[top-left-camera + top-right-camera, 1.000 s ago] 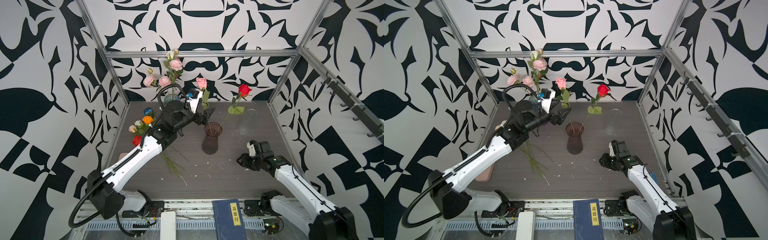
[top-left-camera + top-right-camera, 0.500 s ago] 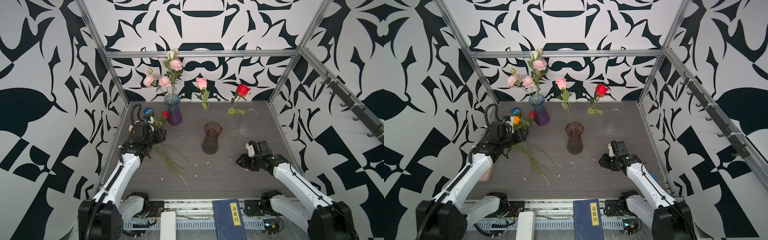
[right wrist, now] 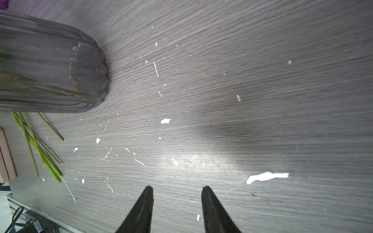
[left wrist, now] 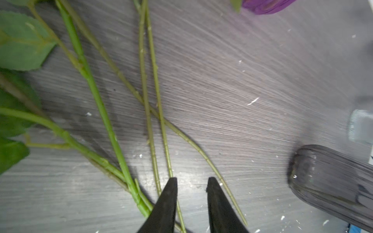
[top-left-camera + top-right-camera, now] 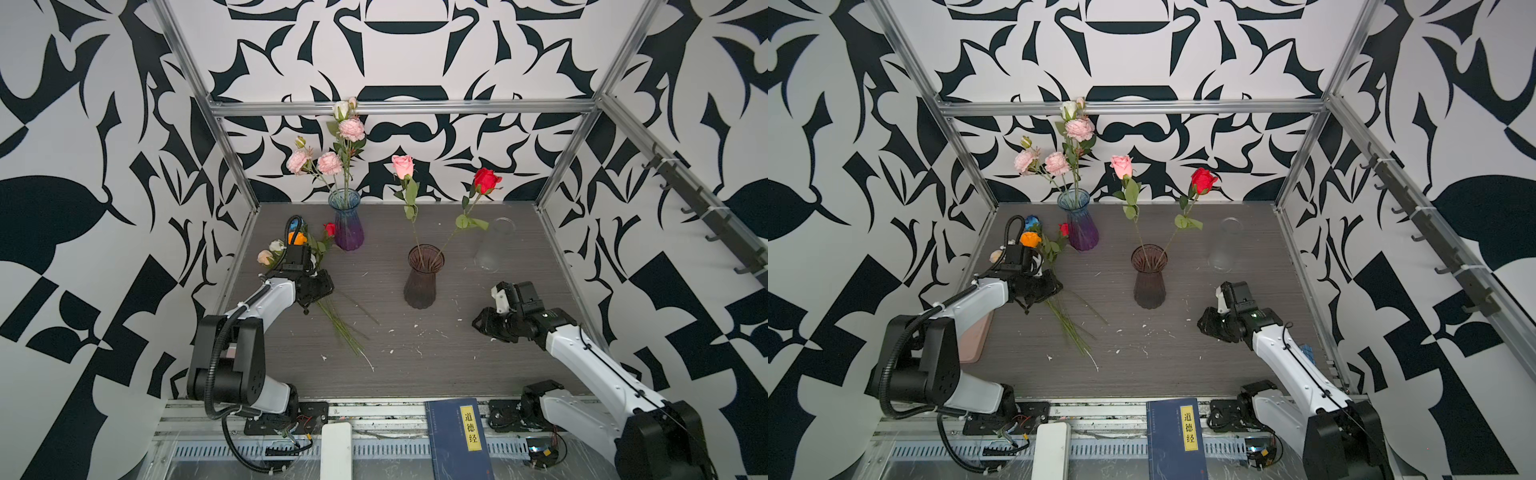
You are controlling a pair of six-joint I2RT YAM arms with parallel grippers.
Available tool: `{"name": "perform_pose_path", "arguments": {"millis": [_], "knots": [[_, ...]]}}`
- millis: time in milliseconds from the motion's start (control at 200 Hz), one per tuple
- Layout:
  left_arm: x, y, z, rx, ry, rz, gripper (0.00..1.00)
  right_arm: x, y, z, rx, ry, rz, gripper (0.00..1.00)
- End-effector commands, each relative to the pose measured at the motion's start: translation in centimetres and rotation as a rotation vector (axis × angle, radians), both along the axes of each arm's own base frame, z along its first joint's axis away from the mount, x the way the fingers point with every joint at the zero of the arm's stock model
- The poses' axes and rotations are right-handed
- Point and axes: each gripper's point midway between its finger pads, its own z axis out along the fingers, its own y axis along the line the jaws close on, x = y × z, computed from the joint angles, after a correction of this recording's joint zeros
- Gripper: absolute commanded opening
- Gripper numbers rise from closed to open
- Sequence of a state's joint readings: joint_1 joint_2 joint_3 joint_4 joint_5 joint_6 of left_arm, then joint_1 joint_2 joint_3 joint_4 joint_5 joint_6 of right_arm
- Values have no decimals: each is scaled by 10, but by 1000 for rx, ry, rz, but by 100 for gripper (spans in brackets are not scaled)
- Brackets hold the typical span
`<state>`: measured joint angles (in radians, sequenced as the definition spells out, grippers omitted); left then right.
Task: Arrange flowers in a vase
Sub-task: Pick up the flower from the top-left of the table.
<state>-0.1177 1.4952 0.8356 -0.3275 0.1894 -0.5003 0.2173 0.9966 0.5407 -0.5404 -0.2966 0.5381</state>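
A smoky brown vase (image 5: 420, 286) stands mid-table and holds a pink rose (image 5: 403, 166) and a red rose (image 5: 486, 179). Loose flowers lie at the left: an orange rose (image 5: 297, 237), a small red one (image 5: 329, 228), and their green stems (image 5: 340, 328) fanning toward the front. My left gripper (image 5: 318, 291) hangs low over those stems. In the left wrist view its jaws (image 4: 191, 179) stand narrowly apart, and a thin stem (image 4: 159, 113) runs in under one fingertip. My right gripper (image 5: 482, 324) rests low right of the vase, open (image 3: 175, 188) and empty.
A blue-purple vase (image 5: 347, 224) with ruffled pink flowers stands at the back left, and a clear glass vase (image 5: 492, 249) at the back right. A pink tray (image 5: 980, 332) lies at the table's left edge. A blue book (image 5: 457, 440) sits on the front rail. White flecks dot the tabletop.
My left arm has drawn back from the pink rose at the smoky vase to the loose flowers at the left, dropped low, and narrowed its jaws. The right arm has not moved.
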Motion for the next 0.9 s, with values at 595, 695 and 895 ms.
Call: {"name": "perform_pose_path", "arguments": {"millis": [595,695,895], "knots": [[-5,23,-40,124,141,82,25,5,2,4,3,-24,13,44],[-1,24,-46,129,153,78,23,5,1,5,4,-25,11,43],[8,22,-46,128,156,74,5,5,1,5,3,-26,11,44]]}}
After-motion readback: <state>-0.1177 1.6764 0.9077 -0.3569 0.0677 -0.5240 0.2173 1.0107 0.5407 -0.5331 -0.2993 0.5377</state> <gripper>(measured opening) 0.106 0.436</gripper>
